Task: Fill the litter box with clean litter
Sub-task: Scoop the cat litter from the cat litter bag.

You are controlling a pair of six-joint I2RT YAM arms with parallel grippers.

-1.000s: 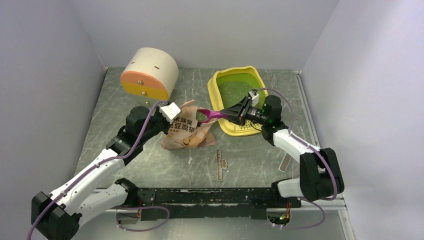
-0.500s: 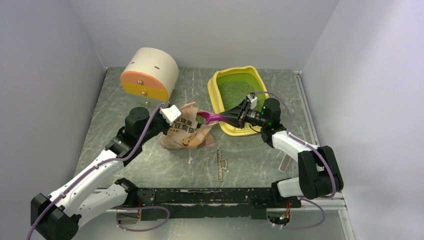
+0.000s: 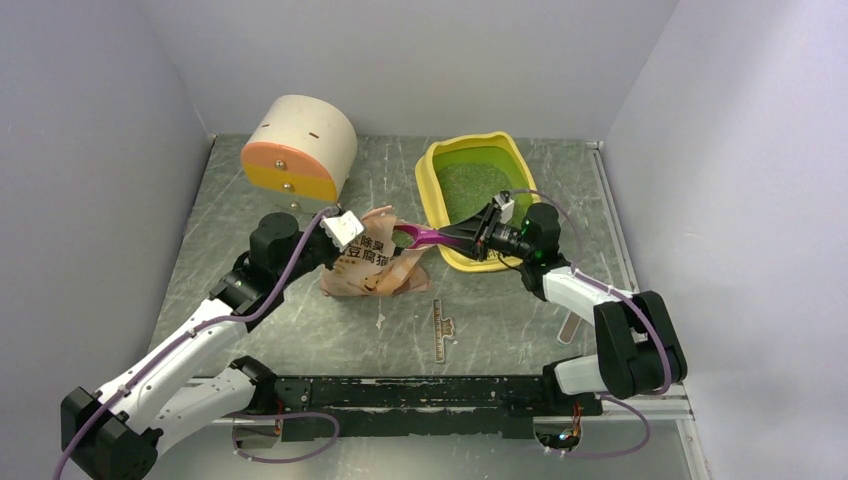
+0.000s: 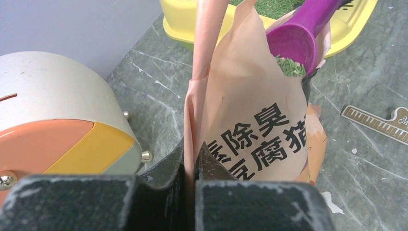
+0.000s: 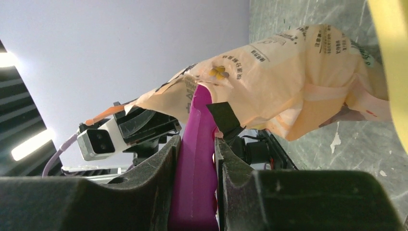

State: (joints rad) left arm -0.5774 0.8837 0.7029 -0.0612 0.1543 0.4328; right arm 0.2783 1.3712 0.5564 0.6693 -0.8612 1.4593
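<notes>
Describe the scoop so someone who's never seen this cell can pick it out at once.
Find the yellow litter box back right on the table; the pink printed bag stands just left of it. The scoop bridges the two, bowl in the bag's mouth, handle pinched by the right gripper's fingers. It is the only magenta thing there.

This looks like a robot test cell in a laboratory. Plain pale walls (image 3: 420, 60) close a grey marbled table (image 3: 300, 330) on three sides. Behind the left gripper (image 3: 347, 236) and the right gripper (image 3: 455, 235), a black rail (image 3: 420, 392) holds both arm bases, and purple cables (image 3: 287, 262) run along the arms. Beyond the grippers stand only props: a cream-and-orange container (image 3: 300, 150) and a yellow litter box (image 3: 428, 170).
</notes>
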